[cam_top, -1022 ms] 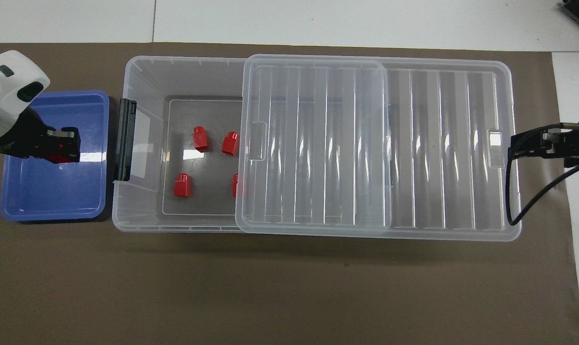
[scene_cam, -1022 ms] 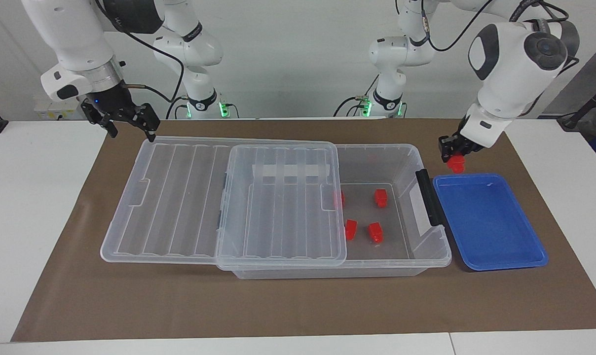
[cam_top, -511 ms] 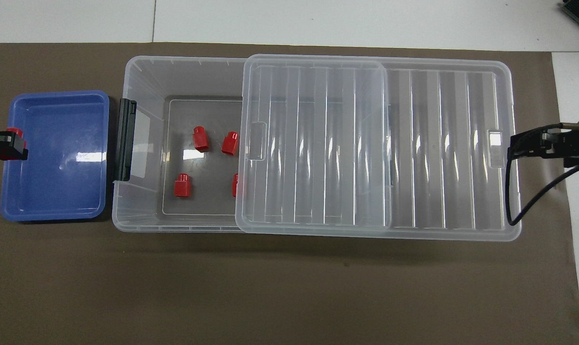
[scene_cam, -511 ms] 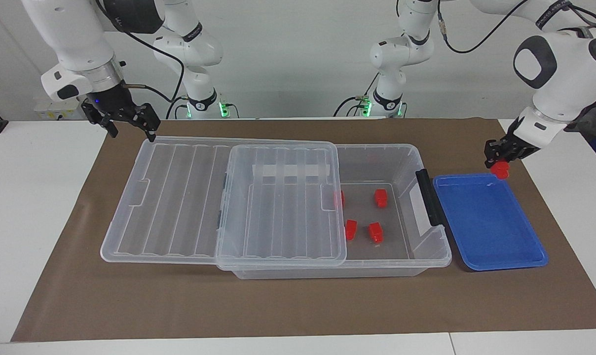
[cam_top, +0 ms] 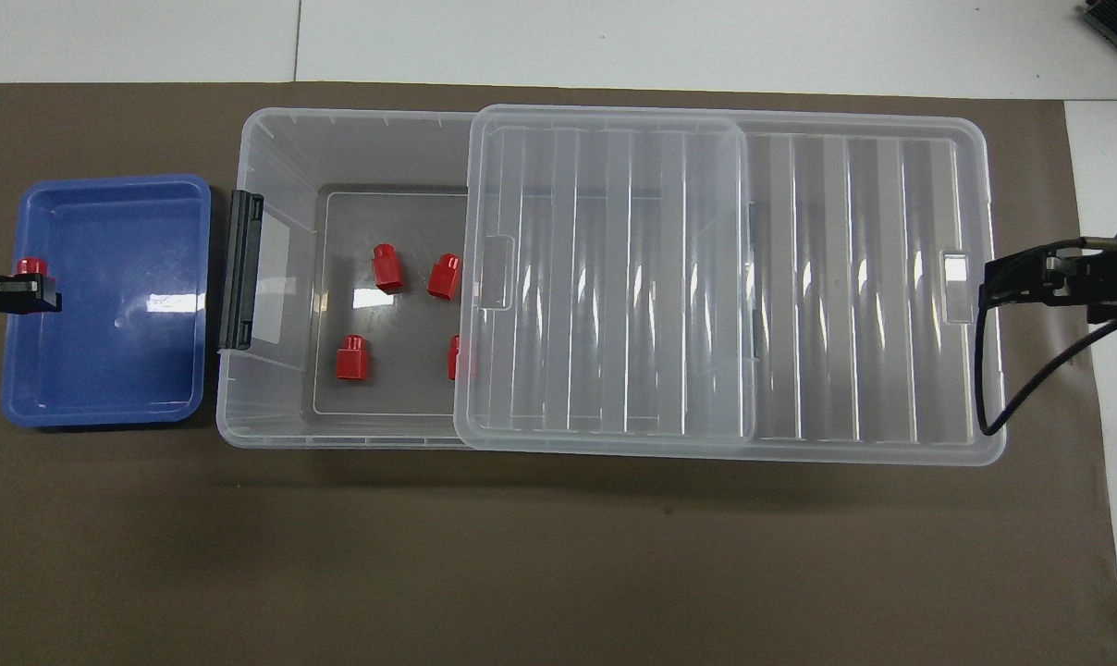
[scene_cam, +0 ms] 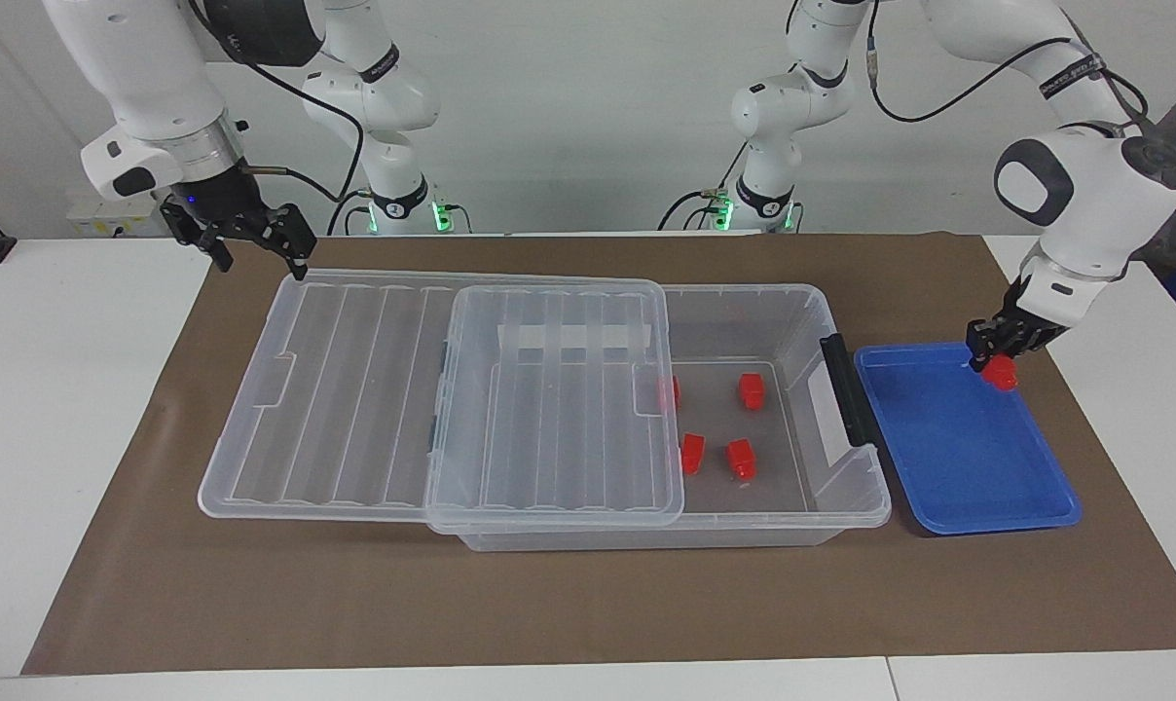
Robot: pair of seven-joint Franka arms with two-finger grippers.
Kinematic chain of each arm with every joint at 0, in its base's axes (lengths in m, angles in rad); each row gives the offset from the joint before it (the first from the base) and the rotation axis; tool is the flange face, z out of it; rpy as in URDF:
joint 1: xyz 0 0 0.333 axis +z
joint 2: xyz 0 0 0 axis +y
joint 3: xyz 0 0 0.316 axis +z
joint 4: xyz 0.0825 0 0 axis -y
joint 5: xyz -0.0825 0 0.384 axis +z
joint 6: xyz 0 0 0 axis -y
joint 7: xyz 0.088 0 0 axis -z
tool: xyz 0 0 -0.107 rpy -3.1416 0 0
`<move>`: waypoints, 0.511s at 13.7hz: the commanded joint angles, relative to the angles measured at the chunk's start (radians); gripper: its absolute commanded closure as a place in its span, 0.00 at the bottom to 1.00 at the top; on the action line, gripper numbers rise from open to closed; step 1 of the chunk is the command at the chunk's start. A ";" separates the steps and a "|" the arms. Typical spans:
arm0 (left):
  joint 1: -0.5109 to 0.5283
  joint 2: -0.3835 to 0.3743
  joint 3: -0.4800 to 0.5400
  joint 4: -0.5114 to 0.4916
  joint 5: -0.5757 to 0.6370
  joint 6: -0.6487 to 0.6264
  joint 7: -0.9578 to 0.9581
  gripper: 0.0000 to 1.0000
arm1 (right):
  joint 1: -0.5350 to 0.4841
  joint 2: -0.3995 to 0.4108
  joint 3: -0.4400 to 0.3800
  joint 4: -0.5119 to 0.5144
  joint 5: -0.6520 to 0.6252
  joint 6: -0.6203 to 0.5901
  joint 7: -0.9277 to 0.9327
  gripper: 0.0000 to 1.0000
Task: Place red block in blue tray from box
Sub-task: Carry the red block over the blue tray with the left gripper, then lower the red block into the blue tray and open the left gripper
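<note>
The left end effector (scene_cam: 1001,362) pinches the red block (scene_cam: 1004,373) low over the blue tray (scene_cam: 968,458), close to its outer rim. Best to set it further inside before letting go. The right end effector (scene_cam: 254,245), spread, waits over the box (scene_cam: 846,506) lid's short edge.

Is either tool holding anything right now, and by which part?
The left tool grips a red block by its upper end, over the blue tray. The right tool is open, holding nothing.
</note>
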 commanded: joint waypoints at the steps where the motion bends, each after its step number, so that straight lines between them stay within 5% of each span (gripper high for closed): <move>1: 0.010 0.018 -0.006 -0.082 -0.014 0.131 0.002 0.89 | -0.011 -0.011 0.010 -0.010 0.006 -0.005 -0.021 0.00; 7: -0.001 0.131 -0.006 -0.083 -0.014 0.234 -0.075 0.89 | -0.011 -0.011 0.010 -0.010 0.006 -0.005 -0.019 0.00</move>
